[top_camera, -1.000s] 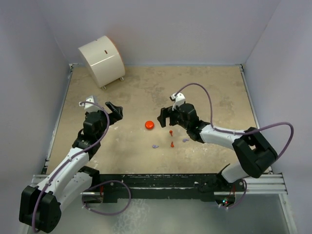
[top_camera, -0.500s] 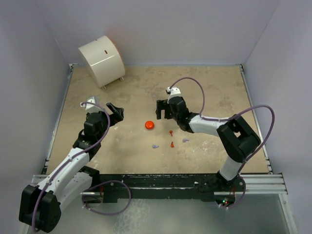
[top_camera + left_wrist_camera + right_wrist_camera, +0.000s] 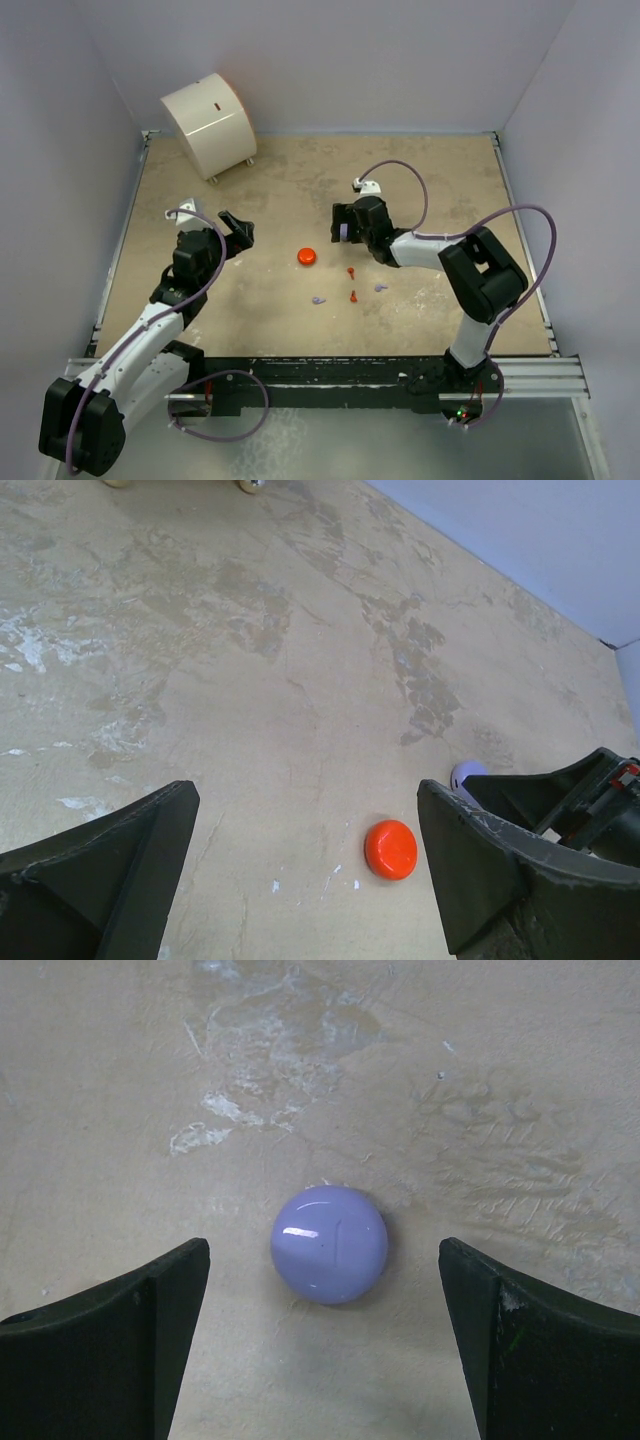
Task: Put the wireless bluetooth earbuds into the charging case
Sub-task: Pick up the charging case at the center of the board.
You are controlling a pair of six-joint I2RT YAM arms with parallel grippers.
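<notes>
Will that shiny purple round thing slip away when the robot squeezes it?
The purple case looks glossy, with a bright glare spot, so it may be slippery. Its domed, rounded sides might let it squirt out of a pinch. It seems to sit flat on the table, so it will probably slide rather than roll.

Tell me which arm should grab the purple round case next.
Right. The right gripper, open, brackets the purple round case; the left gripper, also open, sits well away.
</notes>
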